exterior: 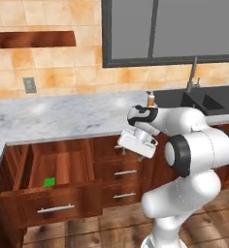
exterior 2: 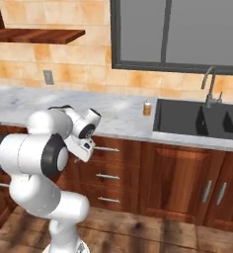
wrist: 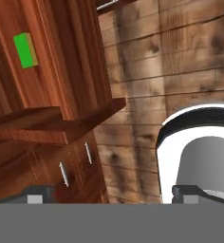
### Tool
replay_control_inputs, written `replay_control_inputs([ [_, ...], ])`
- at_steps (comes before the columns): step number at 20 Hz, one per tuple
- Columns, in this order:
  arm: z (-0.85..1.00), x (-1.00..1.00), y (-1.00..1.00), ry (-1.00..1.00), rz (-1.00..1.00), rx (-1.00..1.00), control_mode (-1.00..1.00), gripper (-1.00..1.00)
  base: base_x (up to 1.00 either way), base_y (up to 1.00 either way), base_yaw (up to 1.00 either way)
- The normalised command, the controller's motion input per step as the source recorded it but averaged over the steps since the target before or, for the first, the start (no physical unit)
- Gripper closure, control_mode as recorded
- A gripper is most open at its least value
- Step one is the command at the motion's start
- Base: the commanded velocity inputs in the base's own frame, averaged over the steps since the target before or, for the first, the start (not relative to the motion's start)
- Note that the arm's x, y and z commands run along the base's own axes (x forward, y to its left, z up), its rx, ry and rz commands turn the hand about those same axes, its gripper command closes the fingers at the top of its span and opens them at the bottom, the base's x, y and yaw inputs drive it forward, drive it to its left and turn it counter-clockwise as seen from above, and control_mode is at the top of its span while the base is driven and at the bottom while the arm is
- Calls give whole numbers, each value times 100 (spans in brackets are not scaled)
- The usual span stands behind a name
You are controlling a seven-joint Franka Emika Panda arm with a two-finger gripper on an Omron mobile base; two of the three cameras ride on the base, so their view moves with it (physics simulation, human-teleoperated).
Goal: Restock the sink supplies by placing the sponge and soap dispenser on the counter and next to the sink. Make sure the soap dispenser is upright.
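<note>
The green sponge lies flat inside the open top drawer at the left; the hand view shows the sponge at its upper left. The orange soap dispenser stands upright on the marble counter, just left of the dark sink. The right base view also has the soap dispenser beside the sink. My gripper is open with nothing between its fingers. It hangs in front of the cabinet drawers, right of the open drawer and below the counter edge.
A wooden wall shelf hangs at the upper left, and a window sits behind the grey faucet. Closed drawers with metal handles are behind the hand. Wooden floor lies below.
</note>
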Motion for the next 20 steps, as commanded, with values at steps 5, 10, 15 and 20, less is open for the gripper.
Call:
replay_control_inputs([
  [5, 0, 0, 0, 0, 0, 0, 100, -100, 13, 96, 8],
  [10, 0, 0, 0, 0, 0, 0, 100, -100, 44, 70, 12],
  [15, -13, 13, 0, 2, 0, -2, -100, -100, 46, 13, 0],
  [20, -95, 43, 38, 8, 8, -23, -100, -100, 0, 0, 0],
])
